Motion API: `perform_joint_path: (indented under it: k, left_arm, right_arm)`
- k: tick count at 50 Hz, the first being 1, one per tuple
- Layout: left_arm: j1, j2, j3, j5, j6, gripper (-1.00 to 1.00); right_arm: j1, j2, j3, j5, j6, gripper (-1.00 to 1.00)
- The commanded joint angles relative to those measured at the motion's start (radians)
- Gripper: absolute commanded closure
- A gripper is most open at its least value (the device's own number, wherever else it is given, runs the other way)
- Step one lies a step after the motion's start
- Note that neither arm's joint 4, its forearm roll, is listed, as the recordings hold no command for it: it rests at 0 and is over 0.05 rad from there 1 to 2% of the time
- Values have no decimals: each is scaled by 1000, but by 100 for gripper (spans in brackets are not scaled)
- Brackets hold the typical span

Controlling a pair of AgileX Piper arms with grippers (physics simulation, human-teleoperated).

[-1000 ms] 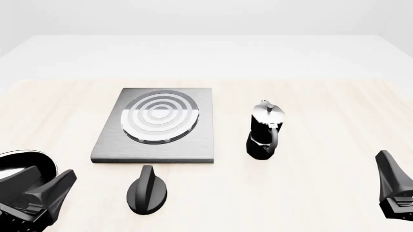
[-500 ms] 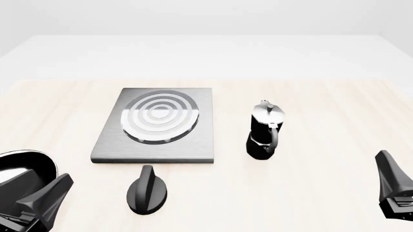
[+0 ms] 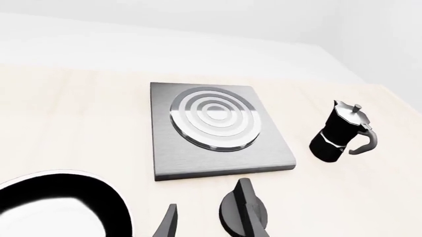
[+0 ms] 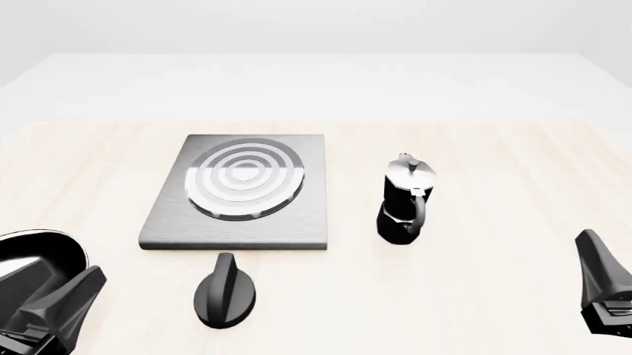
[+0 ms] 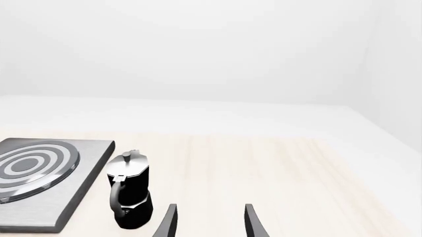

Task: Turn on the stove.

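The stove [image 4: 237, 194] is a flat grey slab with silver burner rings, left of the table's centre; it also shows in the left wrist view [image 3: 214, 123] and the right wrist view [image 5: 39, 173]. Its separate black ridged knob [image 4: 225, 291] lies on the table just in front of it. My left gripper [image 4: 69, 290] is open and empty, low at the front left, apart from the knob. In the left wrist view one finger [image 3: 168, 223] shows beside the knob [image 3: 242, 212]. My right gripper [image 5: 209, 224] is open and empty at the front right [image 4: 597, 270].
A black-and-silver moka pot [image 4: 405, 200] stands upright right of the stove, handle toward me; it also shows in both wrist views [image 3: 343, 132] [image 5: 130, 190]. A black round pan [image 4: 35, 255] sits at the front left, right by my left gripper.
My left gripper has drifted slightly down and to the left in the front view. The right gripper, stove, knob and moka pot have not moved.
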Motion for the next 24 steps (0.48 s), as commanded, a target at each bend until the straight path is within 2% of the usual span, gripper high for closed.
perform_joint_path:
  k: [1, 14, 15, 17, 24]
  left_arm:
    - [29, -1, -20, 41, 43, -100]
    - [76, -1, -25, 45, 60, -100]
    - [88, -1, -17, 44, 27, -100]
    - [80, -1, -24, 44, 61, -100]
    - [101, -1, -22, 37, 75, -100]
  right_arm:
    - [0, -1, 0, -1, 0, -100]
    - [-3, -1, 0, -1, -4, -100]
    - [-3, -1, 0, -1, -5, -100]
    - [-3, -1, 0, 0, -3, -100]
    - [-3, 0, 0, -1, -4, -100]
